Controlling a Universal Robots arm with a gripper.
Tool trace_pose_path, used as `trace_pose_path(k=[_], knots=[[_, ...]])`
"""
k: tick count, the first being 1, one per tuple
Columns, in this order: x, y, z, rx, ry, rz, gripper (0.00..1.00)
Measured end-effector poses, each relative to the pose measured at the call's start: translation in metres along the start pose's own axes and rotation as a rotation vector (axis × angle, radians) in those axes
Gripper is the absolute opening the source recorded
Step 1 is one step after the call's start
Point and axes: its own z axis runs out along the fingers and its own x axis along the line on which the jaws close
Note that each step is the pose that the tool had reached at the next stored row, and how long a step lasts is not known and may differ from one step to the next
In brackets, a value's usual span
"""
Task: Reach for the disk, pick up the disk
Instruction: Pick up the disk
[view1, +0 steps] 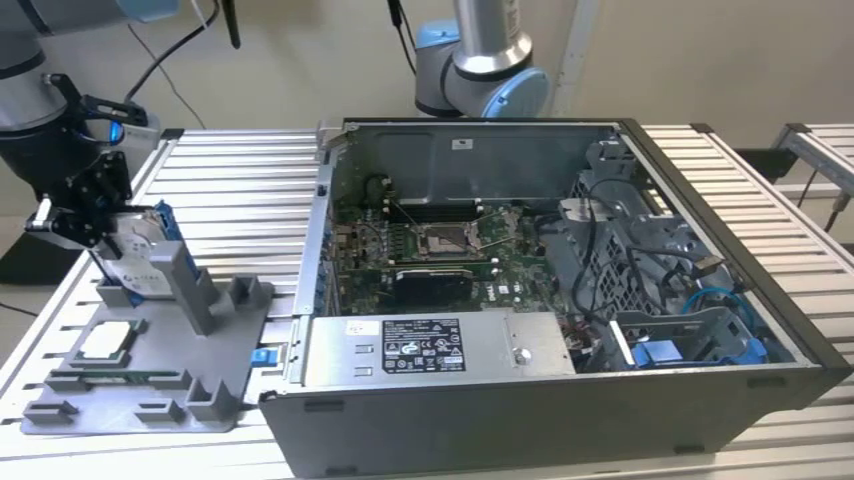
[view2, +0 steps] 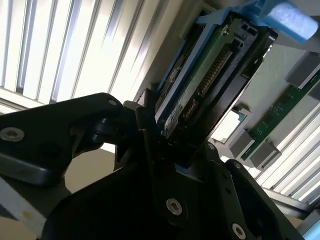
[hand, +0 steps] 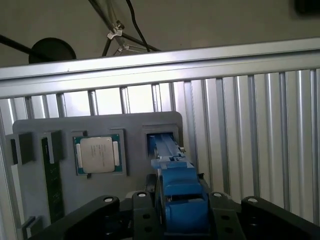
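Pickup is judged under way: the disk (view1: 140, 265) is pinched between the fingers of the gripper (view1: 110, 238) over the fixture (view1: 147, 390) (whether seated is unclear); a firm, straight lift seems needed.

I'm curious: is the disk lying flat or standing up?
Standing up on its edge and leaning a little. The disk is at the grey holder, pinched by the gripper.

An open computer case (view1: 534, 420) lies on the slatted table (view1: 240, 190), motherboard (view1: 441, 250) exposed; a grey fixture (view1: 154, 398) sits just beside it. Its pockets hold a silvery chip (hand: 97, 155) and a memory stick (hand: 52, 185).
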Motion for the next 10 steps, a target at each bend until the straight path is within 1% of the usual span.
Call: trace_pose_path(k=[10], knots=[[0.0,0.0,0.0006,0.0,0.0001,0.0,0.0]])
